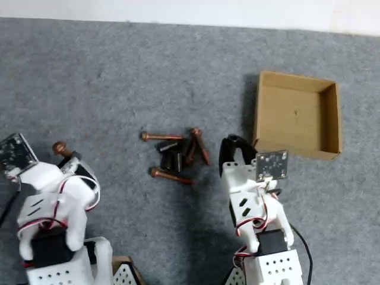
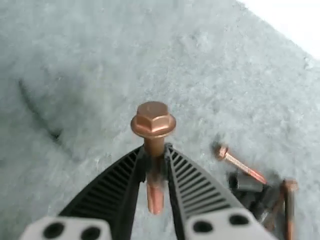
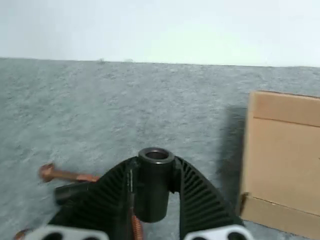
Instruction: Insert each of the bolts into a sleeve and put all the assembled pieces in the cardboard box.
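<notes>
Two arms stand at the near edge of the grey felt worktop [image 1: 119, 77], each carrying one half of an assembly.

The left hand [image 2: 155, 170], by the near left corner, is clamped on a copper bolt [image 2: 153, 125]. Its fingers pinch the shank just under the hexagonal head. The head stands clear beyond the fingertips and the threaded end points back toward the wrist.

The right hand [image 3: 152, 165], nearer the middle of the near edge, is clamped on a black sleeve [image 3: 152, 185], whose open bore shows past the fingertips.

The loose bolts [image 1: 170, 174] and spare sleeves [image 1: 172, 159] lie in a heap at the centre of the worktop, between the two hands. The cardboard box [image 1: 291, 113] sits toward the far right, just beyond the right hand, with nothing in it.

The step in hand appears to be mating this pair. To do it well, the hands should meet above the heap, not in it. The bolt's threaded end, not its head, must face the bore, so one wrist probably has to turn. The two axes should be brought into line before any push, because a tilted shank will likely jam at the sleeve's rim. Both grips should hold until the shank is seated.
</notes>
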Controlling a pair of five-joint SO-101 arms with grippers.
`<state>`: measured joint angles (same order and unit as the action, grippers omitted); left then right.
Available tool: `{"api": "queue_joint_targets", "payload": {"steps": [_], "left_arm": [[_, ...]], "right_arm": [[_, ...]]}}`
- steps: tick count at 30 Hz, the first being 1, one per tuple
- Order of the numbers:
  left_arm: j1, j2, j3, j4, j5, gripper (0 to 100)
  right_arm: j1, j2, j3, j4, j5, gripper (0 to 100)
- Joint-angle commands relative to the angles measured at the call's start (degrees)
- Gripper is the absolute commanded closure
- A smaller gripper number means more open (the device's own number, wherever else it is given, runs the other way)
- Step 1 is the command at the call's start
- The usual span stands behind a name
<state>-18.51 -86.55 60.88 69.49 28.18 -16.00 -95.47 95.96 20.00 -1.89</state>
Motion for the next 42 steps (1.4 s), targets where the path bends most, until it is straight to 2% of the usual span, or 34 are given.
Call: {"api": "queue_joint_targets", "payload": {"steps": [1,5,8,12,16,18,23,26,31,37,42], "left_arm": [[3.56,-7.25,8.04,-12.48,-0.18,100],[10.68,-11.3,13.49,-19.25,1.05,100],[17.36,-13.67,17.71,-25.93,7.65,100],[25.8,-16.31,25.01,-42.29,13.71,100],[30.9,-17.19,34.51,-59.78,13.63,100],[31.69,-17.1,36.44,-64.97,13.63,100],[31.96,-17.19,36.26,-62.68,13.98,100],[33.19,-17.45,36.26,-59.25,15.47,100],[37.93,-17.54,36.26,-54.51,17.41,100],[38.2,-17.54,36.26,-52.57,17.32,100],[38.2,-17.54,36.26,-51.34,17.32,100]], "right_arm": [[-4.35,-0.92,3.12,-1.71,0.62,99.2],[-6.46,-0.92,3.21,-1.71,0.62,99.2],[-7.6,-0.92,3.21,-1.71,0.7,99.2],[-10.59,-0.92,3.3,-1.71,0.7,99.2],[-11.74,-0.92,3.3,-1.71,0.79,99.0],[-11.74,-0.92,3.3,-1.71,1.58,98.9],[-11.82,-0.92,3.3,-1.45,10.11,99.2],[-12.35,-0.92,3.3,-1.36,9.41,99.2],[-18.51,-0.84,5.93,-1.27,9.58,99.2],[-20.44,-0.84,6.29,-1.45,9.76,99.3],[-23.69,-0.57,6.29,-1.36,16.0,99.3]]}}
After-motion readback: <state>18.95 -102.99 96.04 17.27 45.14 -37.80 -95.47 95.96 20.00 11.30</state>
